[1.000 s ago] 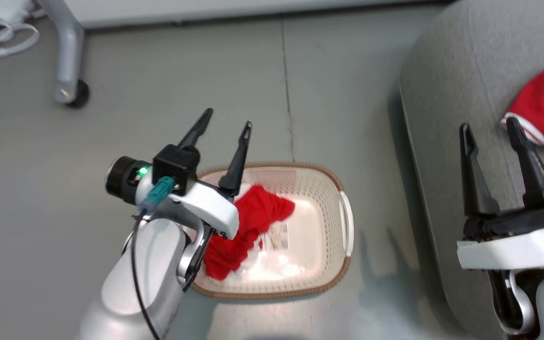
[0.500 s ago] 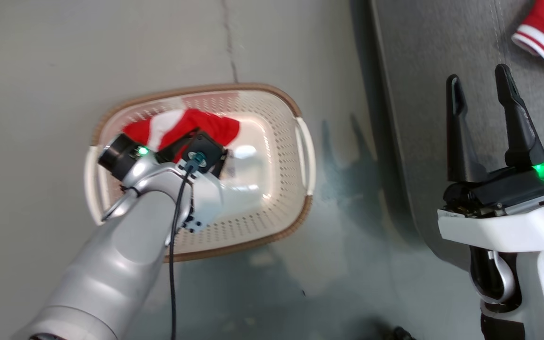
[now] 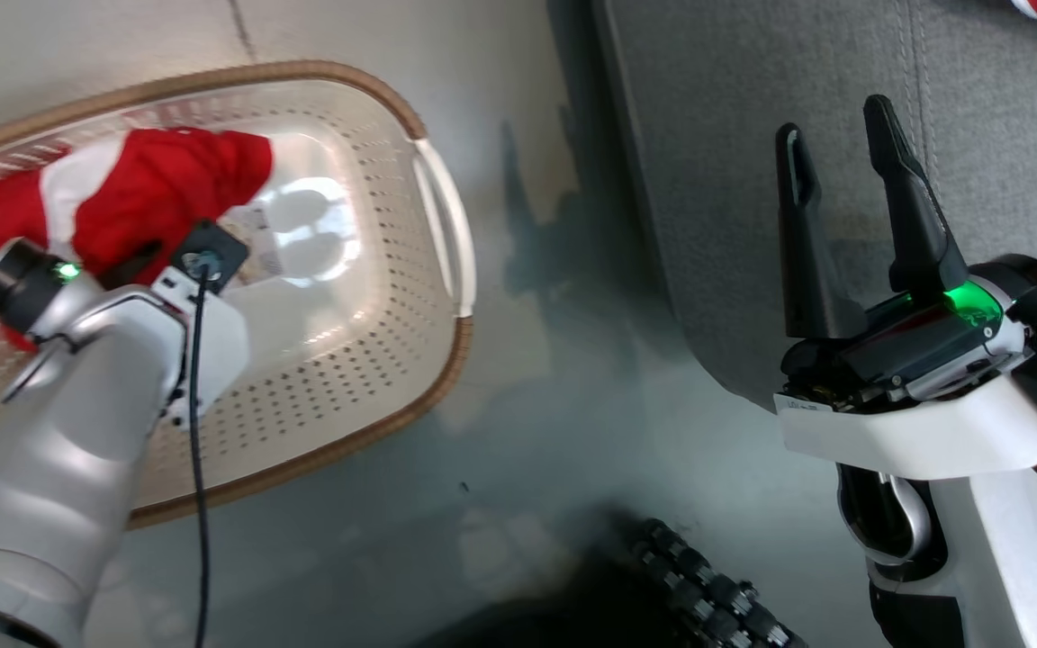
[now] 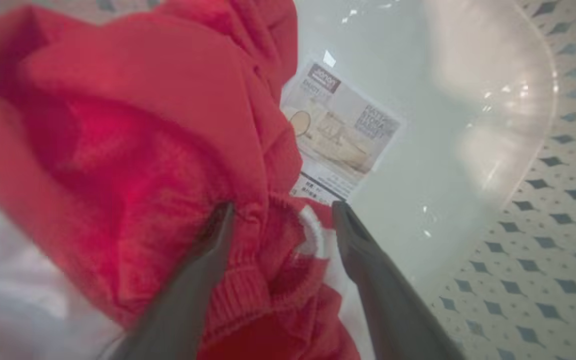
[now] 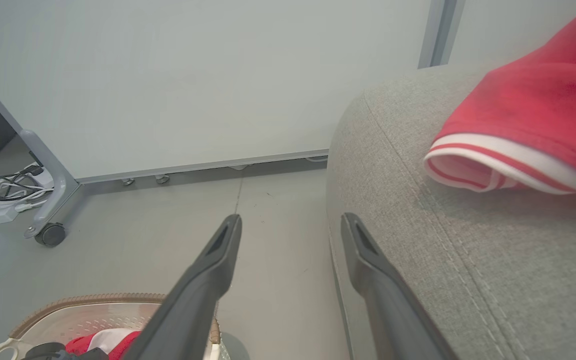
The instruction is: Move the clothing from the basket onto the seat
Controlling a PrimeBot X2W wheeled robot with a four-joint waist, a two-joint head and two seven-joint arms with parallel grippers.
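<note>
Grey floor [image 3: 527, 468] lay under the basket [image 3: 347, 360], where the left gripper [image 4: 284, 209], fingers spread wide, straddled the ribbed, white-edged hem of a crumpled red garment [image 4: 133, 150] lying just beneath it beside the sticker [image 4: 343, 130]. This looked like the pickup of the piece in the basket, so the next move called for closing firmly on that fold. The right gripper [image 3: 835, 120] hung spread and empty over the sofa [image 3: 734, 198], with the other red garment [image 5: 543, 110] lying beyond its fingertips.
</note>
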